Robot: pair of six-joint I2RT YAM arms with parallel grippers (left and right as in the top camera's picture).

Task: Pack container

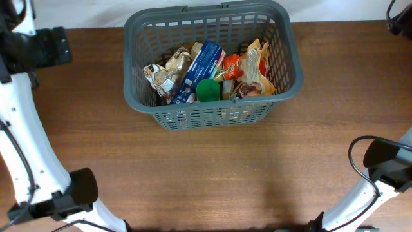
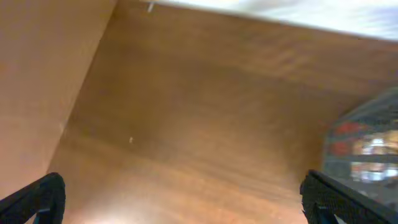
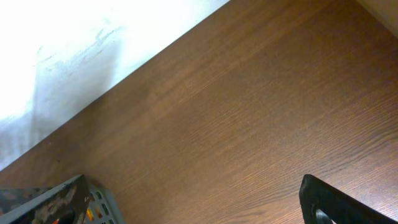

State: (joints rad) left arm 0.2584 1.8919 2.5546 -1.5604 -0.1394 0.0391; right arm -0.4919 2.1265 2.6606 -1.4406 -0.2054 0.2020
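The container (image 1: 212, 113) is a large dark grey lattice basket at the back middle of the table. It holds a blue box (image 1: 203, 67), a green-capped item (image 1: 207, 90), crinkled snack bags (image 1: 166, 76) and an orange packet (image 1: 254, 74). My left gripper (image 1: 59, 45) is at the far left, away from the basket, open and empty over bare wood (image 2: 186, 205). The basket's blurred wall (image 2: 367, 143) shows at the right of the left wrist view. My right gripper (image 1: 399, 16) is at the far right corner, open and empty (image 3: 193, 205). A basket corner (image 3: 102, 202) shows low left in the right wrist view.
The brown wooden table (image 1: 212, 180) spreads in front of the basket. The two arms' white links and black joints (image 1: 80, 187) (image 1: 386, 161) stand at the front left and front right. A white wall (image 3: 74, 43) lies behind the table's back edge.
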